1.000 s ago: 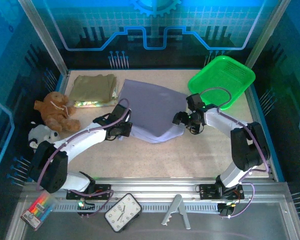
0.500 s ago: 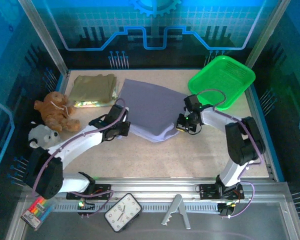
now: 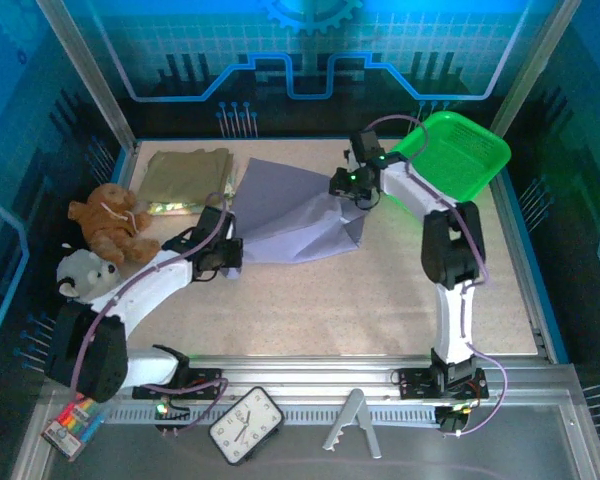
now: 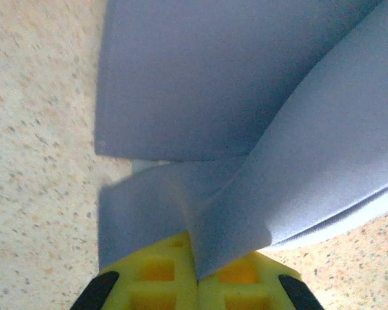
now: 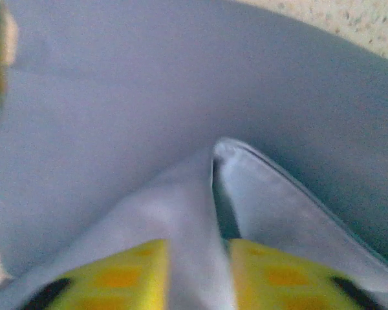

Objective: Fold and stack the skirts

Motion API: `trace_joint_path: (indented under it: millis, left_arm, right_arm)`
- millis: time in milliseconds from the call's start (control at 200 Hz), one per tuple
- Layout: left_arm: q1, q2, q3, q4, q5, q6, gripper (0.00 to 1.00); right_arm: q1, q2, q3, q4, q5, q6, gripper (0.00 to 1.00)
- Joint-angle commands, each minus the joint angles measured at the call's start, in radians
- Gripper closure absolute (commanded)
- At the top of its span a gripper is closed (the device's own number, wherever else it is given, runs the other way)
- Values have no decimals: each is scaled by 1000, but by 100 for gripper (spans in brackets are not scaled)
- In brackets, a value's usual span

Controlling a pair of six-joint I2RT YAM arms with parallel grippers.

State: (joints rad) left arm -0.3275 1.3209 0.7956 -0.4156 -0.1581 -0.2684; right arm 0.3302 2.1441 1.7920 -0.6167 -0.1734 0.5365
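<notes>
Fingers of the left gripper pinch the lavender skirt at its 8 o'clock corner. The right gripper is open over its 2 o'clock edge (cloth bunched there). The skirt lies on the table, toward 12 o'clock.

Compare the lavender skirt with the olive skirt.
The lavender skirt is pinched by the left gripper; the olive skirt is untouched. The lavender skirt spreads wider, creased; the olive skirt lies as a compact flat rectangle. Both are plain cloth on the table.

green basket at the counter's far right corner; brown plush beside white plush at the left edge.
</notes>
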Motion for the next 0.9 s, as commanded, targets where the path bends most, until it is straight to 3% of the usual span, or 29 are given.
trace_joint_path:
  millis: [0, 60, 135, 205, 320, 415, 520, 895]
  left_arm:
    - [7, 35, 50, -27, 49, -31, 100]
    - [7, 37, 52, -21, 50, -31, 100]
    - [7, 35, 51, -23, 44, -29, 100]
    - [7, 34, 51, -25, 41, -22, 100]
    - [8, 32, 47, -35, 27, -13, 100]
    - [7, 29, 44, -40, 19, -12, 100]
    - [8, 25, 39, -33, 12, -15, 100]
    - [7, 15, 30, -13, 14, -8, 100]
  right_arm:
    - [-2, -26, 29, -95, -61, -49, 48]
    - [-2, -94, -80, -48, -82, -70, 41]
    - [-11, -189, -244, 34, -129, -107, 17]
    - [-29, -249, -359, 104, -179, -138, 14]
    - [-52, -248, -397, 102, -202, -61, 17]
    - [-34, -217, -355, 35, -142, 117, 32]
    - [-2, -190, -339, 75, -133, 275, 39]
    - [59, -42, -181, -2, 20, 457, 36]
